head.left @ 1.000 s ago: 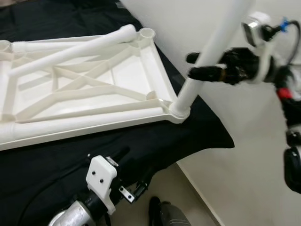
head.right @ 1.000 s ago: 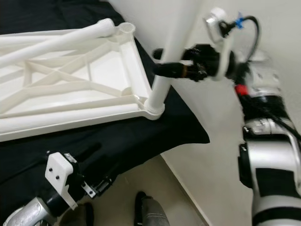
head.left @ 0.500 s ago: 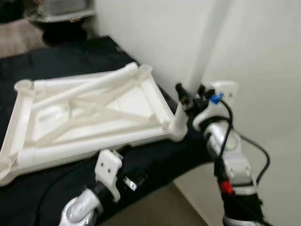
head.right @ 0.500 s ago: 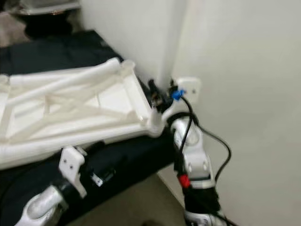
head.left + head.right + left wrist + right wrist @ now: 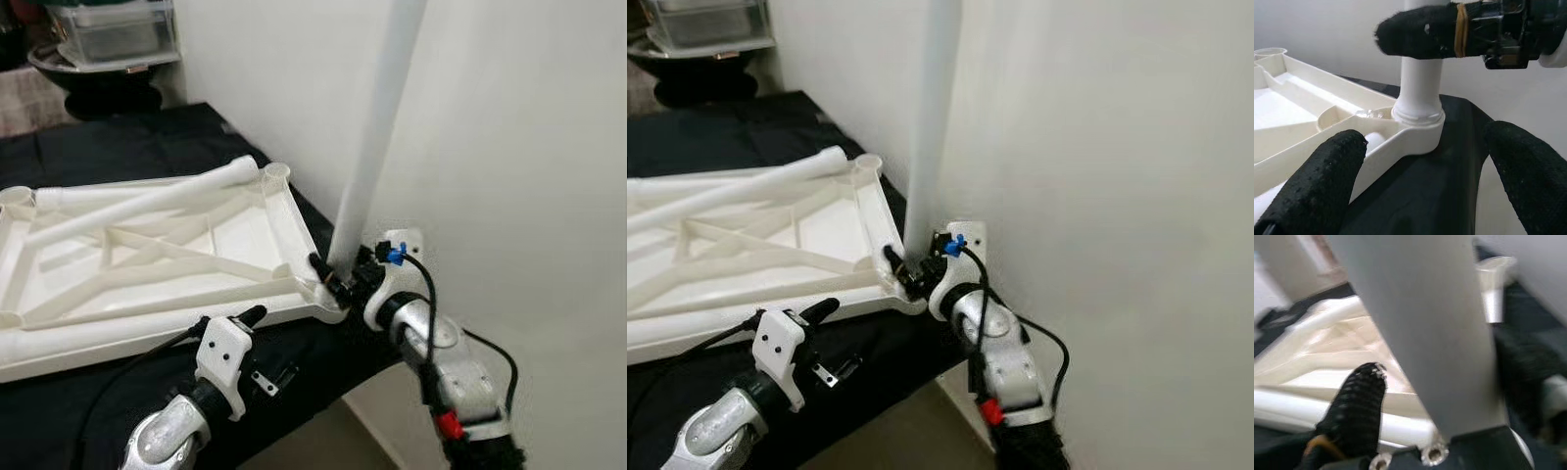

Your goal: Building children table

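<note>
Right end effector (image 5: 333,277) is open around upright leg (image 5: 377,127) in tabletop (image 5: 147,257) corner socket

We see both head views look down over the white plastic ribbed tabletop (image 5: 157,245) on black cloth (image 5: 118,392); the right wrist view sits close (nearly touching) at its upright white tubular leg (image 5: 1420,88), the left one farther off.
</note>
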`<state>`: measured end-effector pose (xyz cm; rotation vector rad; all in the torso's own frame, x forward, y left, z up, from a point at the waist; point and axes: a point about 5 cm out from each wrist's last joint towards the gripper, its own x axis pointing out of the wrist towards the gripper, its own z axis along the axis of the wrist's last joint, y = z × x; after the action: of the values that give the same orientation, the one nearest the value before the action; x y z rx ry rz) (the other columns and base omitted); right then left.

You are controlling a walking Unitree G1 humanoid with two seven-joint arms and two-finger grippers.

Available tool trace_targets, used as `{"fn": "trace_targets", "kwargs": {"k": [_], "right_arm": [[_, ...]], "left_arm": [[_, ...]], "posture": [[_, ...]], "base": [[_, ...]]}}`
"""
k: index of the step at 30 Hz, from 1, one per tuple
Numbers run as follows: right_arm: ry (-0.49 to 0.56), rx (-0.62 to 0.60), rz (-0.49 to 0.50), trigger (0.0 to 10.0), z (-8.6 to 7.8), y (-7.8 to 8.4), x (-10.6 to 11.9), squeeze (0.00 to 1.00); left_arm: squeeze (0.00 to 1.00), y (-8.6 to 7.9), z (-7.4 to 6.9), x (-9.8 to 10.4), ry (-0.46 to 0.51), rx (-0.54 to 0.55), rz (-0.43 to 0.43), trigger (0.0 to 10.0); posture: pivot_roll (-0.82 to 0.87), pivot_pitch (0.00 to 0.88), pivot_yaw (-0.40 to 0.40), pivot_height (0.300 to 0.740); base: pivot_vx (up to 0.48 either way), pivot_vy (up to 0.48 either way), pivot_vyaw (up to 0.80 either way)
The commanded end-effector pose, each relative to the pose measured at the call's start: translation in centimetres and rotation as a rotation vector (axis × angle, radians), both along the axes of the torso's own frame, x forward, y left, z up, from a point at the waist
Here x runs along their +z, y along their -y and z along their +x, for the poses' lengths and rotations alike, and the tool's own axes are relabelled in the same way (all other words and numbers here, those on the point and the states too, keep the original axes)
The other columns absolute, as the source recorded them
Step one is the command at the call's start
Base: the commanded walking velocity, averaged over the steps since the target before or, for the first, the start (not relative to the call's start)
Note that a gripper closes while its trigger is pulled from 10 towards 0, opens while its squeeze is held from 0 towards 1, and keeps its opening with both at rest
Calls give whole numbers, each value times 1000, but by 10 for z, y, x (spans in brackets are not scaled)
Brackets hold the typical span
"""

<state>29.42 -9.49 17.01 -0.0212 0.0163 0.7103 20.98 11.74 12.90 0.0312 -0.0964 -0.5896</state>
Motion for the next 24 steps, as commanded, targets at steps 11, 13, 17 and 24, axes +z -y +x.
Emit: {"fn": "trace_targets", "kwargs": {"k": [11,13,17,24], "right_arm": [[116,427,-209,10000,47,66,63,553],[135,409,-238,10000,54,69,71,0],[183,385,-230,10000,64,75,90,0],[187,478,-202,10000,64,88,103,0]], "left_arm": [[0,2,-24,9,-7,-17,-27,10000],[0,-3,-25,12,-21,7,-27,10000],[0,-31,-33,14,-41,183,7,10000],[0,-64,-69,16,-88,252,38,10000]], "posture": [[60,175,-119,740],[62,182,-117,740],[65,196,-119,740],[68,205,-130,740]], "base": [[0,0,0],[0,0,0],[0,0,0],[0,0,0]]}}
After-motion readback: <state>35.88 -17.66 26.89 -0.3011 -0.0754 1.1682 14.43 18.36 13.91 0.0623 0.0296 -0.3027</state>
